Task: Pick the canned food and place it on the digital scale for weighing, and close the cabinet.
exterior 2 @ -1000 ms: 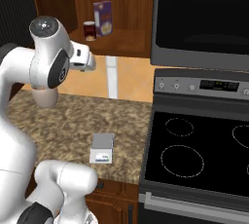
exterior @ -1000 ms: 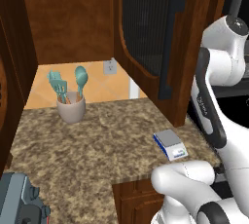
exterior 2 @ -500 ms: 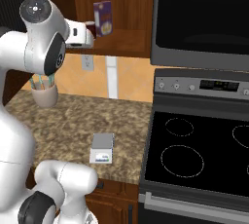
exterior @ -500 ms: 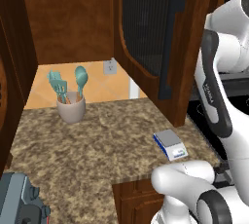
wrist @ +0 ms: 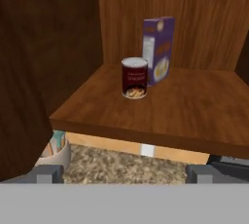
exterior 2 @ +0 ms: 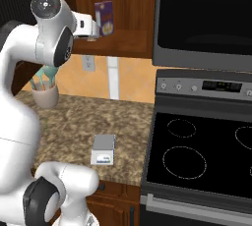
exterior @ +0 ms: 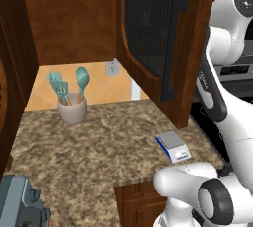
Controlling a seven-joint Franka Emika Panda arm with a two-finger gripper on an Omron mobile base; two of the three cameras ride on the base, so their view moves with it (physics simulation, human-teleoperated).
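Canned food (wrist: pixel 134 77) upright on cabinet (exterior: pixel 163 43) shelf, purple box (wrist: pixel 157 50) touching at 1 o'clock. Tool (wrist: pixel 119 173) released, facing can for approach. Digital scale (exterior 2: pixel 103 149) on bench (exterior 2: pixel 83 122), awaiting can. Door open.

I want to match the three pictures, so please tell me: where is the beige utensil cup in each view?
Left base view: the utensil cup stands left of centre, on the speckled counter.
Right base view: the utensil cup is at middle left, on the same counter.
Hand view: the utensil cup is at lower left, below the shelf, beside the counter.
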